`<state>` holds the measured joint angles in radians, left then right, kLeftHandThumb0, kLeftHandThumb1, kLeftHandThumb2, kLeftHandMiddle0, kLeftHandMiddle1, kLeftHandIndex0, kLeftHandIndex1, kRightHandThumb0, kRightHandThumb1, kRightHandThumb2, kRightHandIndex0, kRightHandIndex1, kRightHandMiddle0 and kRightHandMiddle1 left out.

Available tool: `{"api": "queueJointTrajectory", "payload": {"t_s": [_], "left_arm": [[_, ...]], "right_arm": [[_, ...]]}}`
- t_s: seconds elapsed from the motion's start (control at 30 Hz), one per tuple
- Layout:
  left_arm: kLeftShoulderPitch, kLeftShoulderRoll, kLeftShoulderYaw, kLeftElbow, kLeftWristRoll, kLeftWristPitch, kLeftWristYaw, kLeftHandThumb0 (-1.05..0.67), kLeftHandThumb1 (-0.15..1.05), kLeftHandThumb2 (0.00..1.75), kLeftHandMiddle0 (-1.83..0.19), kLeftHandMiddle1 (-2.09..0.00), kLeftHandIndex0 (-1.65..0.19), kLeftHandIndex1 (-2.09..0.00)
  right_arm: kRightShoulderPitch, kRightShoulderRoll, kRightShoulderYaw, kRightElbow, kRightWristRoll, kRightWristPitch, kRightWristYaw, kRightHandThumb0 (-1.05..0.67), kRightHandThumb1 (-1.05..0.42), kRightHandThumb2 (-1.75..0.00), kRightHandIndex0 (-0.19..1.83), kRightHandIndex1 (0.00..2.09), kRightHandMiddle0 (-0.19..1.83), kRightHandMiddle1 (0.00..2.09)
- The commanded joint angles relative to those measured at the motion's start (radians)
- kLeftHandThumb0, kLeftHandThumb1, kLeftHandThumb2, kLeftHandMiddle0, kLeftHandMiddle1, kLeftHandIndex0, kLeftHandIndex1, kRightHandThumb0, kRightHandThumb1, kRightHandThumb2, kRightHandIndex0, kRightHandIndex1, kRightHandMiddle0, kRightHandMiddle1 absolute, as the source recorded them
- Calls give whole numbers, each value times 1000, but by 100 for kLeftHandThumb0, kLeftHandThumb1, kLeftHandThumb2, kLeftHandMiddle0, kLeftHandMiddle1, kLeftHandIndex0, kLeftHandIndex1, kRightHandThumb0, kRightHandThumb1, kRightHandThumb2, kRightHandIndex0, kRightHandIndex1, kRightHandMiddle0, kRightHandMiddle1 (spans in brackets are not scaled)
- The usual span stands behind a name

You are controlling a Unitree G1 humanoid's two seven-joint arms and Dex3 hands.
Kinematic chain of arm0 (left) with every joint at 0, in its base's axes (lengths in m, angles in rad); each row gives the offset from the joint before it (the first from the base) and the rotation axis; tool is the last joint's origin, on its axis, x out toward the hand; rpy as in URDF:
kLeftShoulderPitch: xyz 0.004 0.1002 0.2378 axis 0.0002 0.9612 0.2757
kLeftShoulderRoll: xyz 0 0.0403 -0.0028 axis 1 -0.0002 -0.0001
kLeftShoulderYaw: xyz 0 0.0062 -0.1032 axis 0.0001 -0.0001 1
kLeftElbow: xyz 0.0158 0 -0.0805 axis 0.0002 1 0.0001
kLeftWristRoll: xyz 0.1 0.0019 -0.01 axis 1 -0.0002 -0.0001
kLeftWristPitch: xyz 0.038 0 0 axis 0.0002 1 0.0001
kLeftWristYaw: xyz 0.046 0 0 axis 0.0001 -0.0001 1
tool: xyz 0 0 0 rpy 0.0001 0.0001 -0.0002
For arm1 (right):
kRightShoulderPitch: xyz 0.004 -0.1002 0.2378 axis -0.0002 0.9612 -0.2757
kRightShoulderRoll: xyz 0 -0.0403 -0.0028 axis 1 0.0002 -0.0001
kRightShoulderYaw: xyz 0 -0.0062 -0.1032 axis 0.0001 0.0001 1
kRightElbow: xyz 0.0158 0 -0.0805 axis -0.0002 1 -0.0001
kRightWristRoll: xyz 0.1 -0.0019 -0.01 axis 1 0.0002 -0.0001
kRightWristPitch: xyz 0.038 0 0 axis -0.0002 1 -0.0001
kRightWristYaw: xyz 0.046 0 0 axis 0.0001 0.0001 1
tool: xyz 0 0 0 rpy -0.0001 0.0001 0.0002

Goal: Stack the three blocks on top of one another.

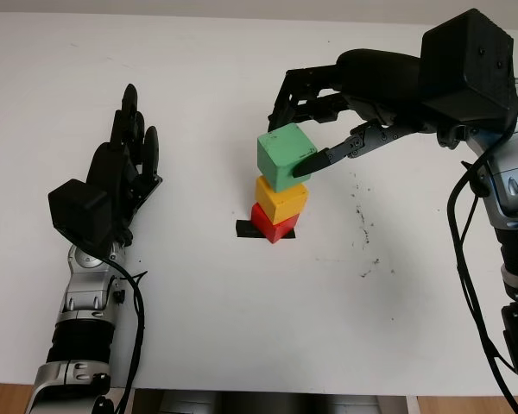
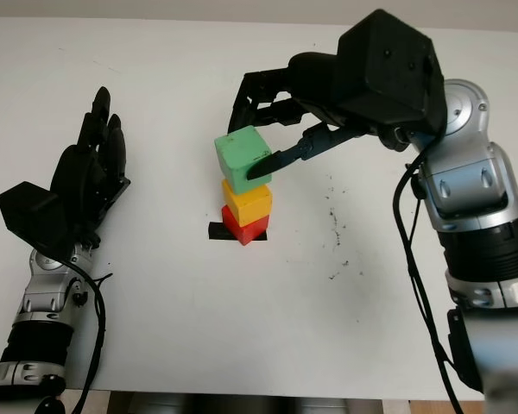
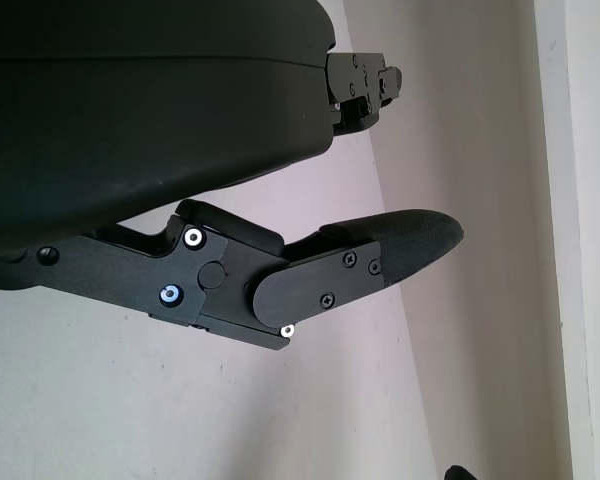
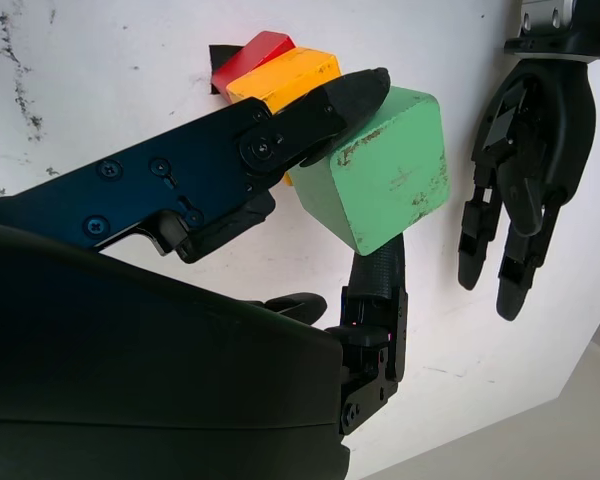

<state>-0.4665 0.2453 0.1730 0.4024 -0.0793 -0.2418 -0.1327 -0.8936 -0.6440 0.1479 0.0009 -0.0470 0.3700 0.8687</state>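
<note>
You are looking down at a white table (image 1: 198, 328) with a black tape mark (image 1: 245, 229) near its middle. On that mark the red block (image 1: 272, 222) is sitting with the yellow block (image 1: 281, 200) on top of it. Your right hand (image 1: 315, 129) is pinching the green block (image 1: 285, 155), tilted, over the yellow one. Your left hand (image 1: 121, 168) is held open above the table, well to the left of the stack.

In the right wrist view, a finger (image 4: 330, 110) and another behind are gripping the green block (image 4: 385, 175) just beside the yellow block (image 4: 285, 75).

In the left wrist view, your left hand's finger (image 3: 380, 255) is hanging over bare white surface, holding nothing.
</note>
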Motion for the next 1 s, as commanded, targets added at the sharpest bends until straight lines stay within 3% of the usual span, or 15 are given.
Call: {"api": "queueJointTrajectory", "payload": {"t_s": [0.0,0.97], "left_arm": [[12,2,-4,-10,8,-10,5,-69,105,69,11,-5,10,-5],[19,-1,-1,-16,7,-17,7,-68,105,70,11,-6,9,-6]], "right_arm": [[-5,-16,-1,-6,-6,-2,1,-55,-99,-5,39,4,31,169],[37,-6,11,-15,-23,13,-10,-53,-98,-6,39,4,31,163]]}}
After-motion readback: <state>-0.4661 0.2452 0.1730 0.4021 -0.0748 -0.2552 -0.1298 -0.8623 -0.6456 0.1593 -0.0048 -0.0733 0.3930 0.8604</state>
